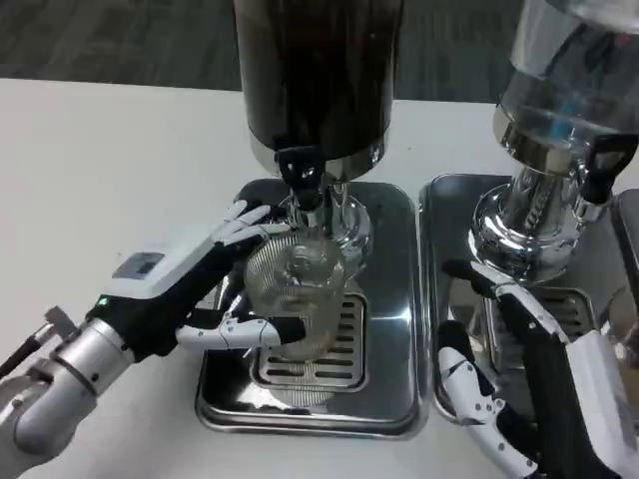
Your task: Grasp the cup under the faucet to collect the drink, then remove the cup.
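No text, label, brand, number or sign can be read anywhere. The only marking is a small grey patch on the white back of the left hand [190, 289], at the left of the frame, too blurred to show any lettering.
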